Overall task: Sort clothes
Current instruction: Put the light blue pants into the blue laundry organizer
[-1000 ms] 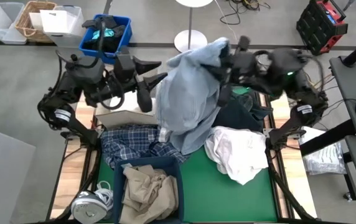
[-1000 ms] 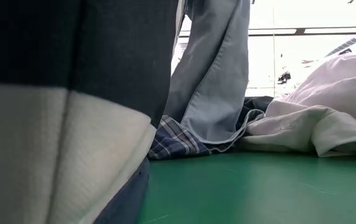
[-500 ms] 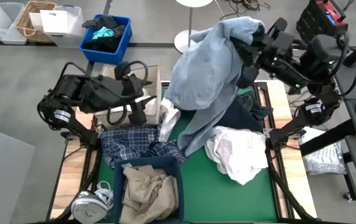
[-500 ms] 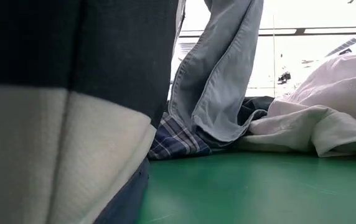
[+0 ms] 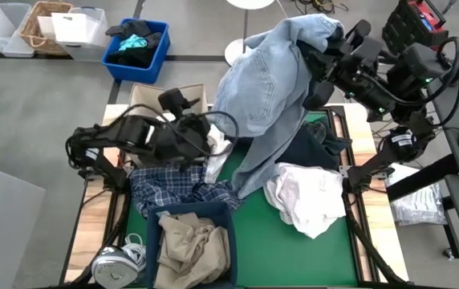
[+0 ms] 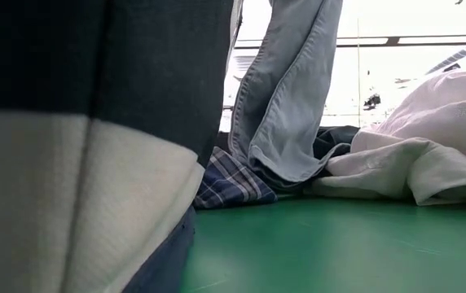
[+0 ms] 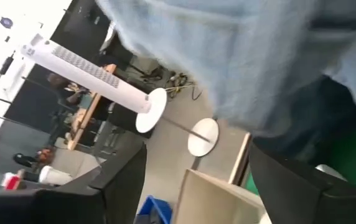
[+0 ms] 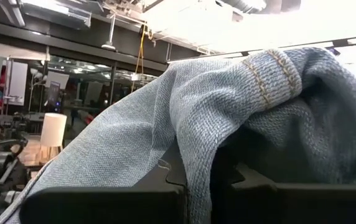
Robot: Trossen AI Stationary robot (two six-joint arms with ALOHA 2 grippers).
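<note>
Rightward and nearer, the left claw (image 5: 213, 143) has moved, spread empty just beside the denim (image 5: 266, 88), which hangs long-axis down from the clamped right claw (image 5: 319, 71) at far right.

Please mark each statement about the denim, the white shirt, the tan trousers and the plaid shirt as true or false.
1. The right end effector holds the denim up. True.
2. The denim hangs fully clear of the table. False: its lower end rests by the plaid shirt.
3. The tan trousers lie in a dark bin. True.
4. The white shirt is in the left end effector. False: it lies on the green mat.
</note>
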